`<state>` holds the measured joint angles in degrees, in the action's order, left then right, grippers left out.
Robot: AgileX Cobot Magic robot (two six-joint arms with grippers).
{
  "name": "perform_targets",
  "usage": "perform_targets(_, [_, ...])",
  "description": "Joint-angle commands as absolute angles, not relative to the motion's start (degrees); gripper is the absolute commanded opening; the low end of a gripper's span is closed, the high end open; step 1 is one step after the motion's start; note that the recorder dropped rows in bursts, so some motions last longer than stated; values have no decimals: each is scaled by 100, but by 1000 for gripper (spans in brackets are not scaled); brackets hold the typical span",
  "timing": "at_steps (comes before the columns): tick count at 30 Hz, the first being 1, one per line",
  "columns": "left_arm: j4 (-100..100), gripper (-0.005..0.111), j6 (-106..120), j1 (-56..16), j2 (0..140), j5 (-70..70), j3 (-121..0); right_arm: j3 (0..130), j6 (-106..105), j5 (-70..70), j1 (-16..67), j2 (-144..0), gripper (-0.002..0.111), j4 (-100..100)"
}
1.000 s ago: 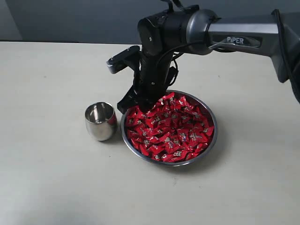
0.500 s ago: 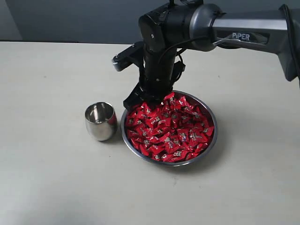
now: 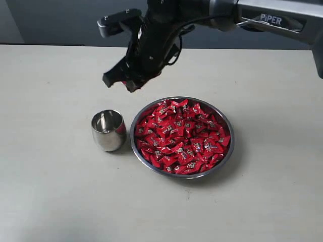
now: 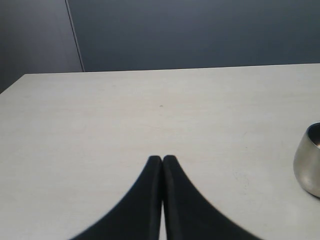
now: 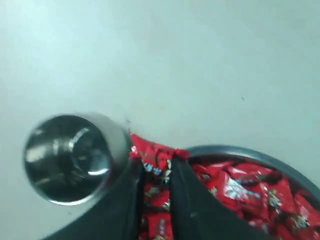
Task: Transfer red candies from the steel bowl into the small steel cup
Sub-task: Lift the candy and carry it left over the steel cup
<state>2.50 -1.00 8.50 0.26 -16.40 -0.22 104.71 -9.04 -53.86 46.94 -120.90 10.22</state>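
The steel bowl (image 3: 132,146) sits right of centre, heaped with red candies (image 3: 184,136). The small steel cup (image 3: 108,130) stands upright just left of it, and I see nothing inside. My right gripper (image 3: 123,80) hangs in the air behind the gap between cup and bowl. In the right wrist view, the right gripper (image 5: 156,162) is shut on a clump of red candies (image 5: 152,152), with the cup (image 5: 70,157) and the bowl's rim (image 5: 240,151) below. My left gripper (image 4: 162,159) is shut and empty over bare table, and the cup (image 4: 310,160) shows at that view's edge.
The pale table (image 3: 55,191) spreads wide around cup and bowl. The right arm (image 3: 272,17) reaches in from the upper right, above the bowl's far side. A dark wall (image 3: 60,20) runs along the table's back edge.
The right gripper has lifted out of the bowl's left side and swung up and to the left, carrying red candies. Cup and bowl have not moved.
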Motion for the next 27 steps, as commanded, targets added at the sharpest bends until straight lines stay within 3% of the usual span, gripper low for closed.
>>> perform_targets(1, [257, 0, -115, 839, 0, -1630, 0, 10913, -1300, -5425, 4684, -12112, -1, 1613])
perform_targets(27, [257, 0, -115, 839, 0, -1630, 0, 11360, -1184, -6452, 5428, -12852, -1, 788])
